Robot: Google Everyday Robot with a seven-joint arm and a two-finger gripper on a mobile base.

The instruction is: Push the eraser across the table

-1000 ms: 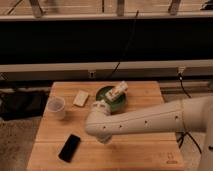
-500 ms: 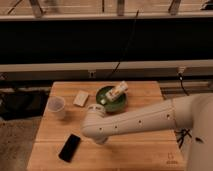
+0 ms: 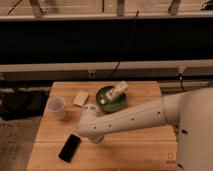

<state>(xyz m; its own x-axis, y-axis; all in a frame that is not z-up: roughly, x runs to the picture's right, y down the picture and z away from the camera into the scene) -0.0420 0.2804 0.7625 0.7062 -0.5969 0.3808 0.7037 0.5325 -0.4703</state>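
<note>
Eraser: flat black block (image 3: 69, 148) lying on the near left part of the table, its long side slanting from near left to far right. Nothing touches it.
Eraser handling: judged stiff, light and low. It should slide readily on the wood but may spin if pushed off-centre. No lifting hold is needed; contact is best low on the middle of one long edge, so that it runs straight.
Table: light wooden top (image 3: 145, 150) of glued planks. The near and left edges are close to the eraser, so a push that way risks a fall.
Gripper: it (image 3: 96, 139) points down at the end of the arm, just right of the eraser and a little farther, near it but apart. Whether it is open or closed cannot be told, and nothing shows in its hold.
Arm: thick and white (image 3: 131, 117), reaching in from the right across the middle of the table.
Step in hand: judged to be the approach, with contact not yet made.
Cup: white (image 3: 56, 107), upright, far of the eraser near the left edge.
Cream block: small and flat (image 3: 80, 98), lying between the cup and the bowl.
Bowl: green (image 3: 111, 103), at the far middle, holding a pale tilted packet-like thing (image 3: 118, 90).
</note>
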